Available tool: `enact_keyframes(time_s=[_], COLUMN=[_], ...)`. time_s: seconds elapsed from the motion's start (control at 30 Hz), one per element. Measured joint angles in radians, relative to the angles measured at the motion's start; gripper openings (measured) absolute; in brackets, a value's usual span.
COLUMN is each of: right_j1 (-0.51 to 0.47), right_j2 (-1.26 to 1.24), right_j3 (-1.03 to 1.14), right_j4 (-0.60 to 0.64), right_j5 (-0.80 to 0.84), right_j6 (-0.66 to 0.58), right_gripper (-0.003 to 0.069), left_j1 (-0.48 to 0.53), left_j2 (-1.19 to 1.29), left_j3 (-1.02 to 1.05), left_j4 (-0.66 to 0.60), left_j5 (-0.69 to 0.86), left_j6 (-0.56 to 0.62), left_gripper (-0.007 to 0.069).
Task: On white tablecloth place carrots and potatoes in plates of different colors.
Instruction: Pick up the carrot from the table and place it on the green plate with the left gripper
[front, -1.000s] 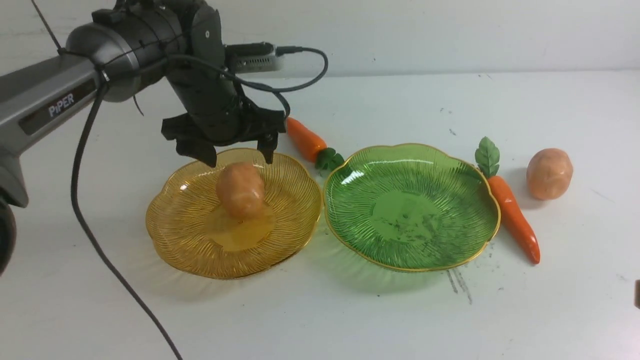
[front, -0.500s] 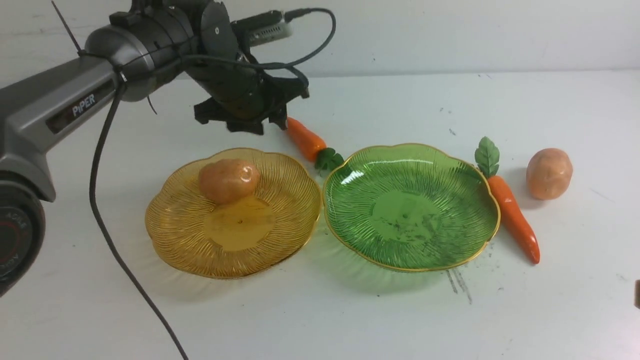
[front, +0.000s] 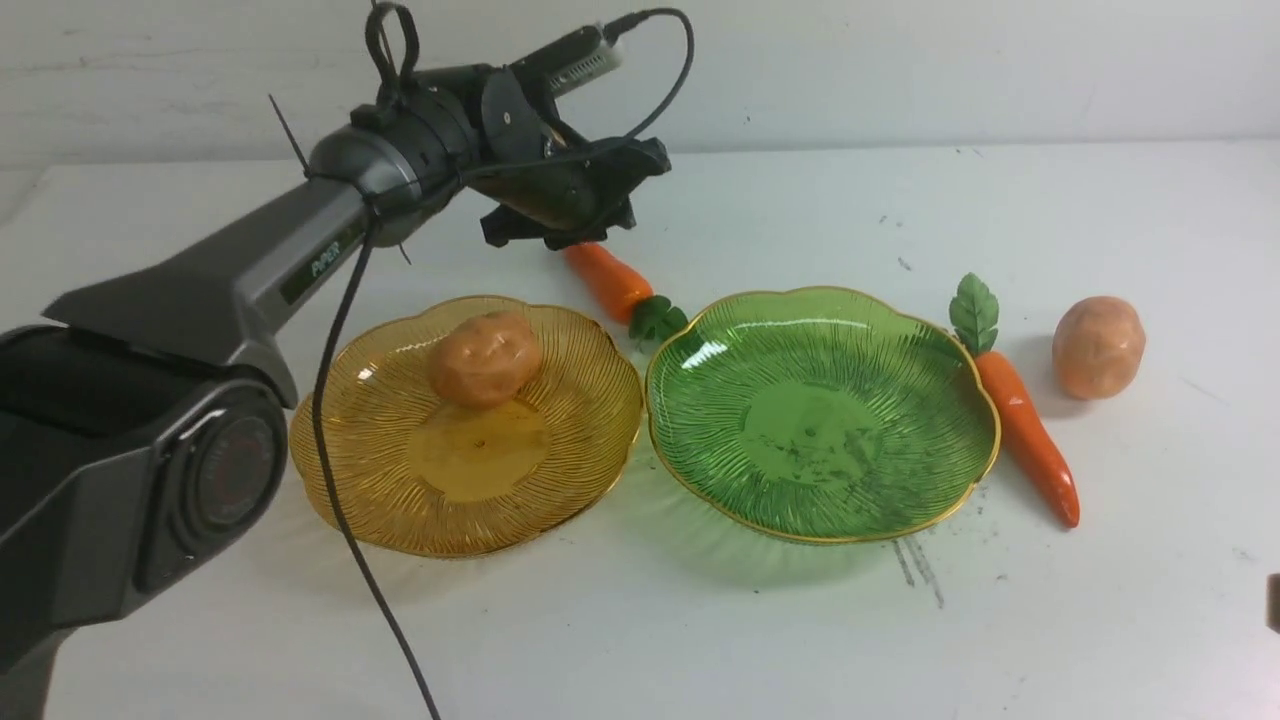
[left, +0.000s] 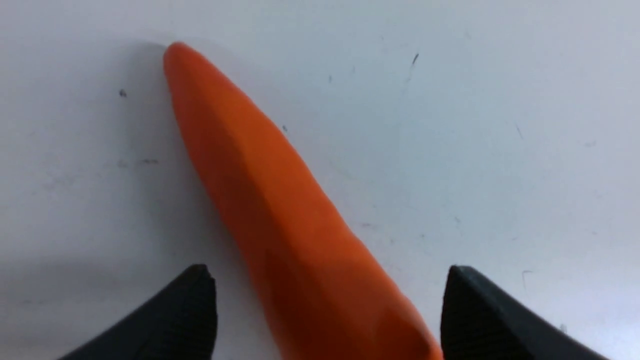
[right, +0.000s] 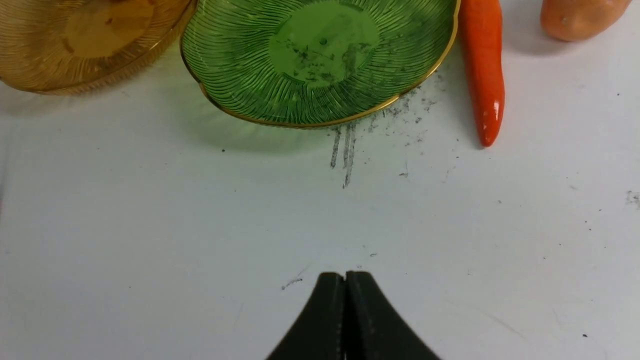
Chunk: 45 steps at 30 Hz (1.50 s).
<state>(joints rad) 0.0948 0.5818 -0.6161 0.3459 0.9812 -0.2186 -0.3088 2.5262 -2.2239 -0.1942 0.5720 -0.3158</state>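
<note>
A tan-orange toy potato (front: 486, 358) sat in the amber scalloped plate (front: 480, 455); the green scalloped plate (front: 820, 420) lay just beside it. The left gripper (front: 590, 225) was over the tapered end of an orange toy carrot (front: 610, 283).

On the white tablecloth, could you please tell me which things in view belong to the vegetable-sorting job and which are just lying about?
Belongs to the job:
- white tablecloth
- amber plate
- green plate
- potato on the amber plate
- potato on the cloth
- two carrots

Just lying about:
- nothing that I can see
</note>
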Motion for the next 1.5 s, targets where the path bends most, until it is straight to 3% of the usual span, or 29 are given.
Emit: enact_keyframes(time_s=[0.43,0.77,1.1,1.4,1.5], right_j1=[0.000,0.000,0.000,0.000,0.000], right_j2=[0.000,0.000,0.000,0.000,0.000], right_j3=[0.000,0.000,0.000,0.000,0.000], right_j4=[-0.007,-0.008,-0.009,-0.011,-0.011], right_j5=[0.000,0.009,0.011,0.011,0.011], right_j6=[0.000,0.000,0.000,0.000,0.000], right_gripper=[-0.0015,-0.0015,-0.0015,-0.0015,-0.0015], left_j1=[-0.001,-0.003,-0.003,-0.003,-0.002], left_j2=[0.022,0.022,0.033,-0.002,-0.037], left_j3=[-0.002,-0.013,-0.174,-0.435,-0.515], left_j4=[0.000,-0.003,-0.106,-0.166,-0.187], left_j5=[-0.003,-0.003,-0.005,0.238,0.421], left_j6=[0.029,0.079,0.095,0.166,0.182], left_gripper=[0.0505,0.0274,0.0257,0.0255,0.0254])
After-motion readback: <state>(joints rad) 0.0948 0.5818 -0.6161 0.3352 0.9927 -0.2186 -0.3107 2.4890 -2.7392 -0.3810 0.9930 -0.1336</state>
